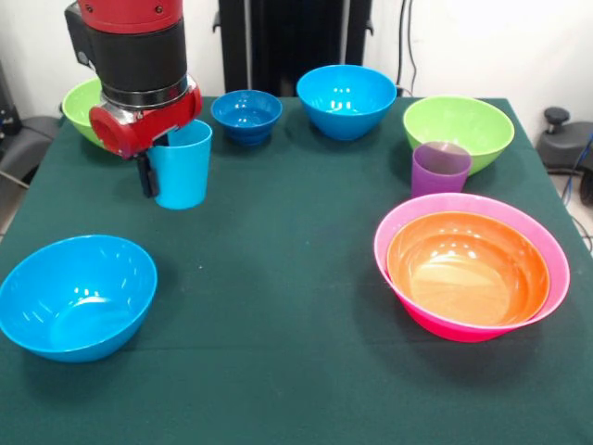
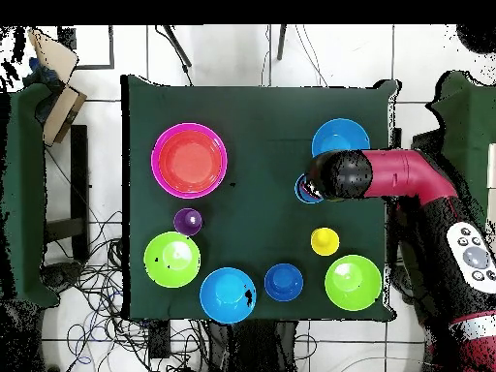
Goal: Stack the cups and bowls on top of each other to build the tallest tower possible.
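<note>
My gripper is at the far left, shut on the rim of the light blue cup. One black finger lies on the cup's outer left wall. I cannot tell whether the cup touches the table. The orange bowl sits nested in the large pink bowl at the right. The purple cup stands upright just behind them. The yellow cup shows only in the overhead view; the arm hides it in the front view.
A bright blue bowl sits near left and another at the far middle. The small dark-blue bowl is beside it. One lime green bowl is at the far right and one behind the arm.
</note>
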Robot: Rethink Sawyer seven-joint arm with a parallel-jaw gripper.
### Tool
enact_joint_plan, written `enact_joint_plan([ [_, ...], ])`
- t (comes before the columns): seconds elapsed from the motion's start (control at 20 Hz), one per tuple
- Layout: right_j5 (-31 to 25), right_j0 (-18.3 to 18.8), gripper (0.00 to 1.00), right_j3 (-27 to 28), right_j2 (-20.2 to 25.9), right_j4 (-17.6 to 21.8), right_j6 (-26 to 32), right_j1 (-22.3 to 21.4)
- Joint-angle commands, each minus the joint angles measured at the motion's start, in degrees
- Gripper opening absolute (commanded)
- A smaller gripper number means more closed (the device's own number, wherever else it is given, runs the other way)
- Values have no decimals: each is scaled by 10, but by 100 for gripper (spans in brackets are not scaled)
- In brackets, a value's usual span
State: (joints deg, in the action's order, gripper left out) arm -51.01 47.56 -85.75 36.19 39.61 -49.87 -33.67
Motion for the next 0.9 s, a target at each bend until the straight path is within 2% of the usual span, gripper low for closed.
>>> enact_joint_plan([
  [0.05, 50, 32, 0, -38, 23, -25, 12, -1],
  [0.25, 71, 12, 0, -41, 15, -17, -17, 9],
  [0.45, 93, -19, 0, -34, 0, -19, -72, 16],
  [0.9, 154, -124, 0, 26, -79, -78, -275, 47],
])
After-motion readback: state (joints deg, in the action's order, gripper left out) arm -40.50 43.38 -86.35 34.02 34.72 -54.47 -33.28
